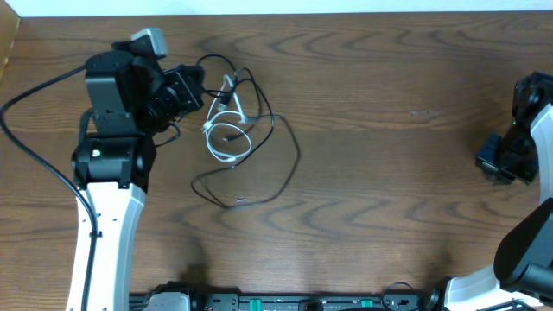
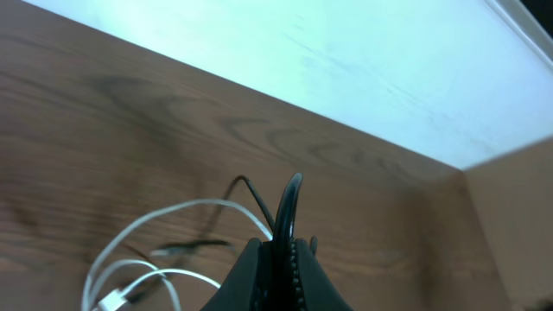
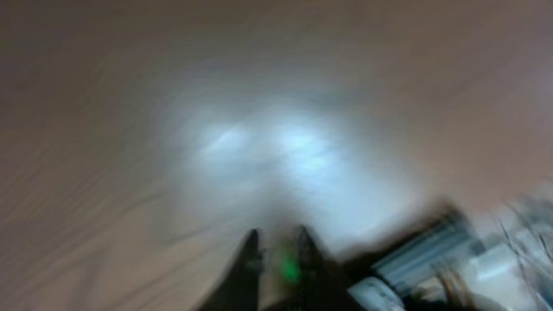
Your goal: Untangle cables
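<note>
A thin white cable point(image 1: 226, 138) lies coiled on the wooden table, tangled with a thin black cable point(image 1: 259, 177) that loops out toward the front. My left gripper point(image 1: 200, 86) is at the tangle's left edge. In the left wrist view that gripper point(image 2: 275, 246) is shut on the black cable point(image 2: 290, 203), which rises from between the jaws. The white cable point(image 2: 160, 214) curves to its left, ending in a white plug point(image 2: 112, 301). My right gripper point(image 1: 491, 161) is far off at the table's right edge. The blurred right wrist view shows its fingers point(image 3: 276, 238) slightly apart with nothing between them.
A pale strip point(image 2: 346, 60) runs beyond the table's far edge, close behind the tangle. The left arm's thick black cable point(image 1: 26, 130) hangs at the far left. Base hardware point(image 1: 285, 302) lines the front edge. Blurred equipment point(image 3: 449, 250) sits right of the right gripper.
</note>
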